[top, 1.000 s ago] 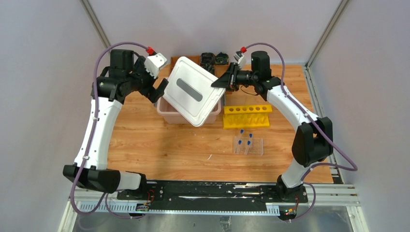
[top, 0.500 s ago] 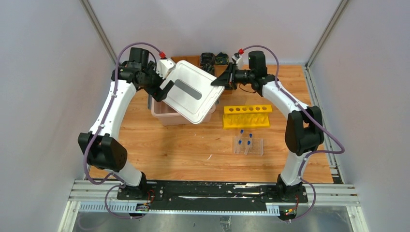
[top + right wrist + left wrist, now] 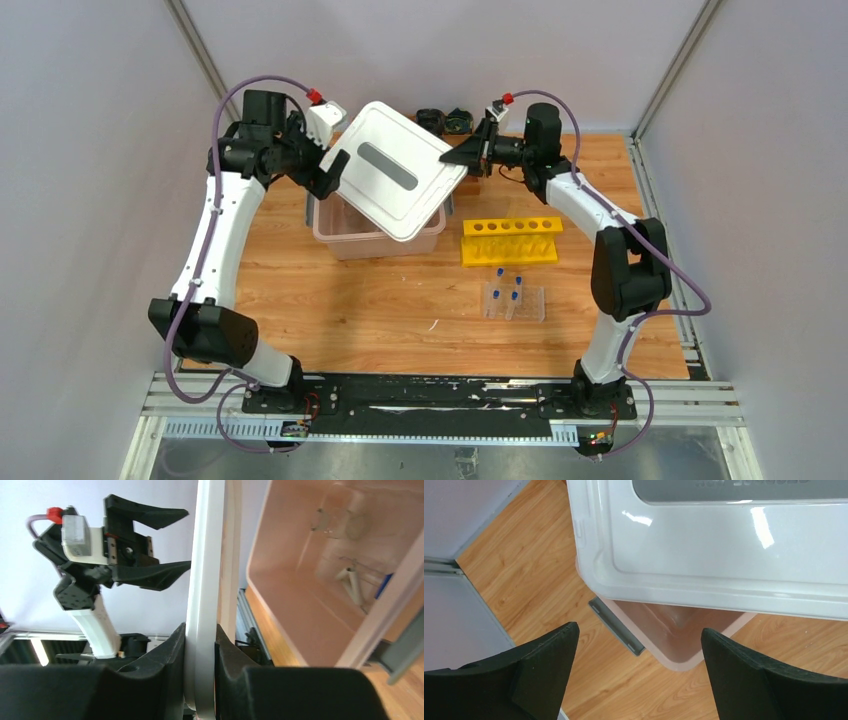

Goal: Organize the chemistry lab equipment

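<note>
While the right gripper [image 3: 470,155] pinches one edge of the white lid [image 3: 395,185], the lid hangs tilted over the pink see-through box [image 3: 375,245]. Its two black fingers are pressed on the lid's rim, one on each side. The lid has a grey strip in its middle. It covers the far part of the box, and the near part of the box shows under it.

The left gripper [image 3: 335,172] is at the other side of the lid, just beside its edge. Its fingers are spread wide and hold nothing. I cannot tell if one finger touches the lid.

The box sits on the wooden table [image 3: 380,300], near the far side. Seen from the right wrist, the box is open. Down inside it are clear glass pieces [image 3: 340,522], a white triangle [image 3: 352,580] and a small blue piece [image 3: 384,582] beside the triangle.

A yellow rack [image 3: 510,240] with a row of round holes stands on the table, just to the right of the box. Closer to the arms than the rack is a small clear tray [image 3: 530,312]. Little tubes with blue caps [image 3: 513,293] stand up in it.

Some dark things [image 3: 445,120] sit at the far edge of the table, behind the lid. They are too small to tell what they are.
</note>
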Motion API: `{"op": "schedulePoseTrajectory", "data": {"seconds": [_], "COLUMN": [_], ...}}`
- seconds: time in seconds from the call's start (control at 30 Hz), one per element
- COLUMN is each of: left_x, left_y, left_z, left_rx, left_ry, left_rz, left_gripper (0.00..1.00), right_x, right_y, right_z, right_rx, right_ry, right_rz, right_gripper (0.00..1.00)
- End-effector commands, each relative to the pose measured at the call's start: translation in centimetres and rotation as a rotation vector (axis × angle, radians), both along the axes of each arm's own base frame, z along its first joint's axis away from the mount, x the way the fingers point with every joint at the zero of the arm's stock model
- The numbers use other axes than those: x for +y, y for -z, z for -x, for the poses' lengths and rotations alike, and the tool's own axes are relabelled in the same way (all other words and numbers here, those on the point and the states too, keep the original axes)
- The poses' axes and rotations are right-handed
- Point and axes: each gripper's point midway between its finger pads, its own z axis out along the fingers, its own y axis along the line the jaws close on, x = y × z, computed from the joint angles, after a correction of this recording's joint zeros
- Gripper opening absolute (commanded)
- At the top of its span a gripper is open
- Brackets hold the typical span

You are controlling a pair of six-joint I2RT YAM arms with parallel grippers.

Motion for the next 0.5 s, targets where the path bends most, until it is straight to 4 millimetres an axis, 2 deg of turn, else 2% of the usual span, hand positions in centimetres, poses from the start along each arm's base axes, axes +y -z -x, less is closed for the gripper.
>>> {"op": "schedulePoseTrajectory", "data": {"seconds": [0.0, 0.17, 0.27, 0.37, 0.47], "left_x": [0.0, 0.4, 1.2, 2.0, 2.9], "left_y": [-3.3, -4.3, -3.9, -2.4, 0.1], "left_z": [0.6, 1.2, 1.4, 1.5, 1.3], "left_rx": [-0.072, -0.099, -0.105, -0.083, -0.023], "left_ry": [-0.037, -0.057, -0.068, -0.073, -0.078], "left_rz": [0.063, 0.059, 0.016, -0.031, -0.062], "left_gripper": [0.98, 1.0, 1.0, 1.0, 1.0], "right_x": [0.2, 2.4, 3.6, 4.1, 4.3], "right_y": [-3.9, -3.3, -1.6, 0.5, 2.1], "right_z": [0.9, 0.6, 0.0, -0.7, -1.4], "right_rx": [-0.079, -0.063, -0.026, 0.015, 0.035], "right_ry": [-0.057, -0.089, -0.106, -0.11, -0.102], "right_rz": [-0.132, -0.115, -0.1, -0.078, -0.044], "right_gripper": [0.0, 0.0, 0.0, 0.0, 0.0]}}
